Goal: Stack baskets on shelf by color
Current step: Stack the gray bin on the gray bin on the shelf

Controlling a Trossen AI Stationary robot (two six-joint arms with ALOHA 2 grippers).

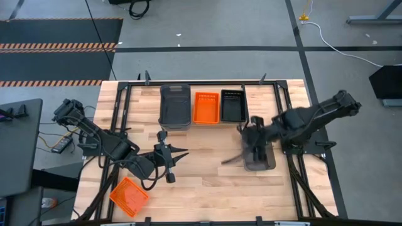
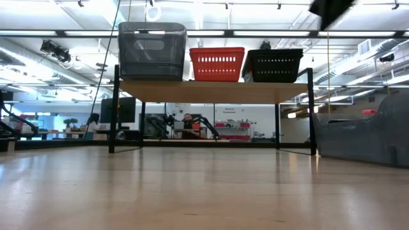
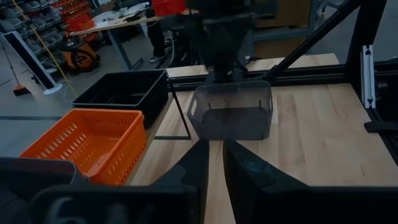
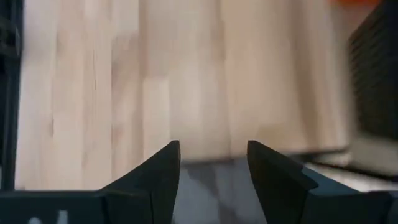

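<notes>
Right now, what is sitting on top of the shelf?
Three baskets in a row on the shelf: a grey basket, an orange basket and a black basket. Whether more baskets are nested inside them cannot be seen.

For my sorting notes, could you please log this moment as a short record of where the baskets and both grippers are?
shelf: holds three stacks in a row
grey stack: one end of the row
orange stack: middle
black stack: other end
grey basket: on the table, under the right gripper
loose orange basket: table edge by the left arm
right gripper: open, above the grey basket's rim
left gripper: nearly closed, empty
</notes>
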